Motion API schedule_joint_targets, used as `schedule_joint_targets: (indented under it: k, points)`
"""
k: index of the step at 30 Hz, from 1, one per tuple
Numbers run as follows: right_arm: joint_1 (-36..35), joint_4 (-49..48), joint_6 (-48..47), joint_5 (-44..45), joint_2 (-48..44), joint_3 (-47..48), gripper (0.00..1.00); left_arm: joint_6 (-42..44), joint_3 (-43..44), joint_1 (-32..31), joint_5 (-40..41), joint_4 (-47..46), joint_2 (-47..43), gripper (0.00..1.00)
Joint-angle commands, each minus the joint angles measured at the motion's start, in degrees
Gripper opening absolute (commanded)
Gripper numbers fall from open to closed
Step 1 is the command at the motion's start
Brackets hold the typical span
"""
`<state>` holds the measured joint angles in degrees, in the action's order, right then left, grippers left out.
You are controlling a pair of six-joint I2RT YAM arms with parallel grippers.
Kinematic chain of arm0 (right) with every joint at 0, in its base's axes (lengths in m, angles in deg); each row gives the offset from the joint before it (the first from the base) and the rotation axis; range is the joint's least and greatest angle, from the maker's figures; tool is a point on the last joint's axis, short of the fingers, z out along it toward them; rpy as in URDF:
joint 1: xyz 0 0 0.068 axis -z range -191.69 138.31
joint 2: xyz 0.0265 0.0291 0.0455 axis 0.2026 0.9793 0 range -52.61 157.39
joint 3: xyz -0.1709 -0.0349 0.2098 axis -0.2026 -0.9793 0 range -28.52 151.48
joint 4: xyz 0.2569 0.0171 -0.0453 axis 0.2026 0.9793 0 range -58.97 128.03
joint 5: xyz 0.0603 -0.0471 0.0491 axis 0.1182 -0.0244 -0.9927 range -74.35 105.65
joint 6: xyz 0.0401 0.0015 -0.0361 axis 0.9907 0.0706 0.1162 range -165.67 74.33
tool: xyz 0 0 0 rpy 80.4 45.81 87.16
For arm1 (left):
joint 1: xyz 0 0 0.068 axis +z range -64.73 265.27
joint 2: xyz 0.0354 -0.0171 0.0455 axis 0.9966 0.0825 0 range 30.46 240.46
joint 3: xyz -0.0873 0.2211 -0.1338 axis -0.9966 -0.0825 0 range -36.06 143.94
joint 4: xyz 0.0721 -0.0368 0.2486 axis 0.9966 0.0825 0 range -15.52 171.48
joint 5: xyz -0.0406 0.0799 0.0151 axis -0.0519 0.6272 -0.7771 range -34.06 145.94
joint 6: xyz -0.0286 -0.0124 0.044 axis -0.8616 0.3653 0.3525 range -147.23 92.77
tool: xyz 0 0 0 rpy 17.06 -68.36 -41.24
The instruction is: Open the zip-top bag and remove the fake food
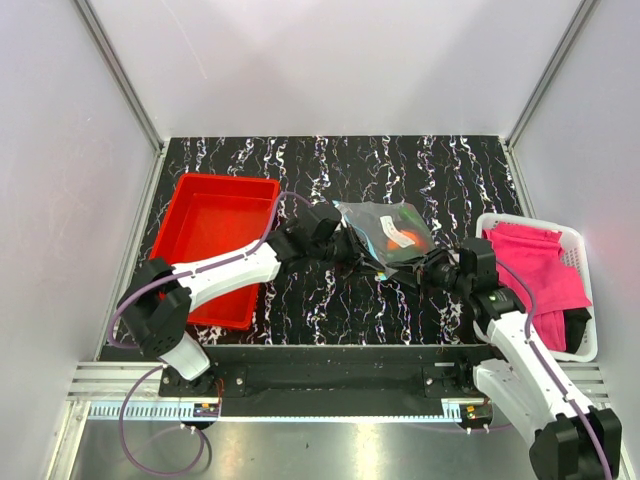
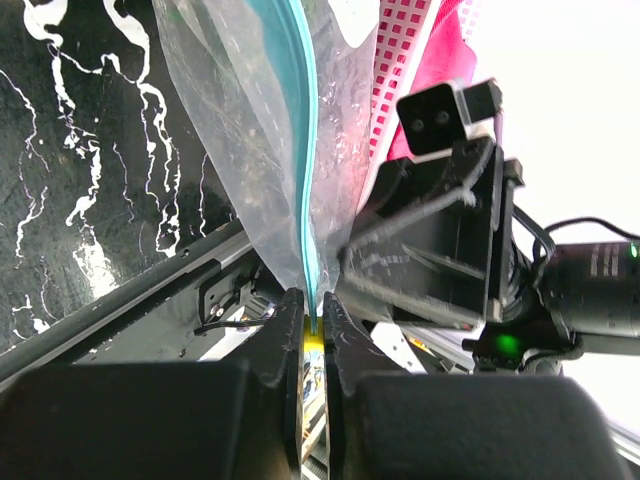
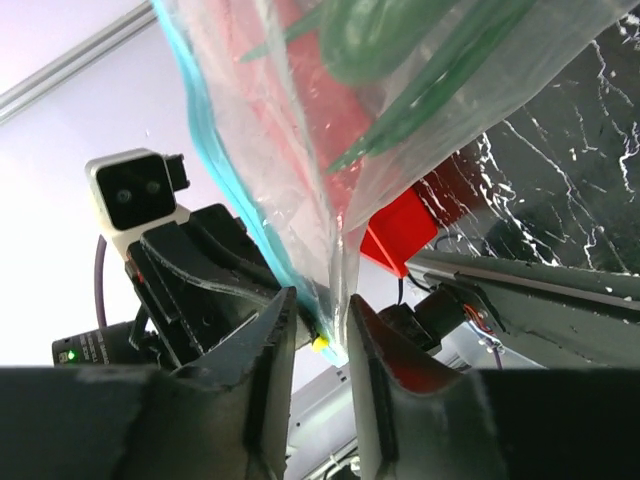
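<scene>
As our left gripper (image 2: 313,318) clamps the zip-top bag (image 2: 240,150) by its edge, our right gripper (image 3: 322,325) faces it; jaws parted around film alongside.

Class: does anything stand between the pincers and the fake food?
The zip-top bag: its clear film encloses the fake food. The left pincer pinches its teal zip edge; the right pincer straddles the film, fingers apart.

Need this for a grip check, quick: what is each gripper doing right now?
Left gripper: shut on the zip-top bag, pinching it by the teal zip strip.
Right gripper: open, with the bag's film between its parted fingers.
</scene>
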<state>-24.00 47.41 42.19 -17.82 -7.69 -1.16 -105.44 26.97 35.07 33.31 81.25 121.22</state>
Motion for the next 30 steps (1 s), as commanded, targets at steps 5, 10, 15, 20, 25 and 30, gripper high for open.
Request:
schedule_joint_targets:
  k: [5, 10, 15, 20, 25, 30]
  points:
    - [-1.9, 0.0, 1.7, -0.7, -0.3, -0.5, 0.23, -1.9, 2.4, -1.1, 0.7, -2.3, -0.7, 0.0]
    - [-3.4, -0.2, 2.3, 0.0, 0.2, -0.3, 0.16, -2.3, 2.4, -1.2, 1.7, -2.7, -1.2, 0.0]
    - [-3.9, 1.1, 2.8, 0.4, -1.5, -0.6, 0.0, -3.3, 1.4, -1.2, 3.6, -3.1, -1.8, 0.0]
    - [-3.9, 1.6, 3.2, 0.4, -3.3, -1.9, 0.0, -4.8, -0.1, -0.8, 4.1, -3.7, -1.7, 0.0]
    - [-3.9, 1.3, 3.0, 0.0, -4.1, -2.0, 0.0, -5.3, -2.1, 1.6, 7.3, -2.7, -4.0, 0.0]
    - [-3.9, 1.4, 3.8, -0.1, -6.1, -2.5, 0.0, -4.6, -3.4, 3.1, 8.5, -2.0, -5.5, 0.0]
